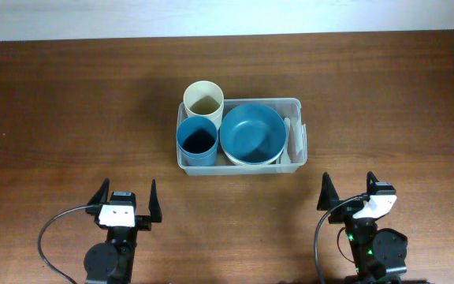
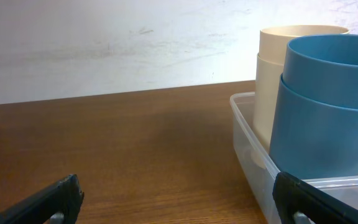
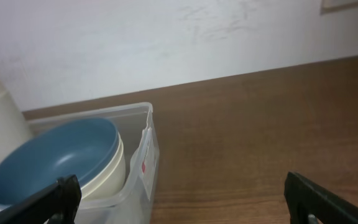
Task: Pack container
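- The container (image 1: 243,169) sits on the table (image 1: 69,102) near the middle, well ahead of both arms, with its long side facing them.
- Inside it, a cream cup (image 1: 203,99) stands upright in the far left corner and a blue cup (image 1: 197,142) stands upright in the near left corner, side by side.
- A blue bowl (image 1: 251,132) fills the right-hand part. The right wrist view shows it nested in a cream bowl (image 3: 115,168).
- A pale, thin thing (image 1: 288,140) lies along the right wall beside the bowls. It is too small to name.
- In the left wrist view each cup shows a ledge below its rim, so each may be two cups nested. I cannot tell for sure.
- The left claw (image 1: 128,193) is spread wide and holds nothing. It is near the front edge of the table, apart from the container.
- The right claw (image 1: 347,189) is likewise spread and empty, near the front edge on the other side.
- No loose dish shows on the table in any view, so the packing looks finished or nearly so.
- No lid is in view. If the task calls for closing the container, that step is not yet done.
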Controlling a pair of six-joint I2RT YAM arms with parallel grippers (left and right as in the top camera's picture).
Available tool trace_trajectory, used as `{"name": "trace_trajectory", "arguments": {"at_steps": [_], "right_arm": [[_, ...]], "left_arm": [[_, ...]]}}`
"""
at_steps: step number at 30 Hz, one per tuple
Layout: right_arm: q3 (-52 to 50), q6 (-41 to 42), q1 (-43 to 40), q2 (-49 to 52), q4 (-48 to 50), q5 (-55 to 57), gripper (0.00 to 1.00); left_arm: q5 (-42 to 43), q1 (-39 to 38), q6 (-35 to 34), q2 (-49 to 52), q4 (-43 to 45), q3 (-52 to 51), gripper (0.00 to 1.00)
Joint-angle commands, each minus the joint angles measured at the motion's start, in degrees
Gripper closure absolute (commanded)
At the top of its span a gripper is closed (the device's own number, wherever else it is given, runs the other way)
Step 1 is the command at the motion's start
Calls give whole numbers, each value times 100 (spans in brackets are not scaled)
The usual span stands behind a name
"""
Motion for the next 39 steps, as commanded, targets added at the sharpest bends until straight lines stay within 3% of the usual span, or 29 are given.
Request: {"name": "trace_trajectory", "arguments": {"at_steps": [1,6,39], "right_arm": [[-52,-619,-37,-70,-24,-170,1],[-52,-1001,-37,-70,-24,-151,1],[-52,-994,-37,22,-17,-144,1]], "left_arm": [[-24,24,70,-48,-7,-22,0],[-24,24,70,-48,-7,-22,0],[-24,24,70,-48,-7,-22,0]]}}
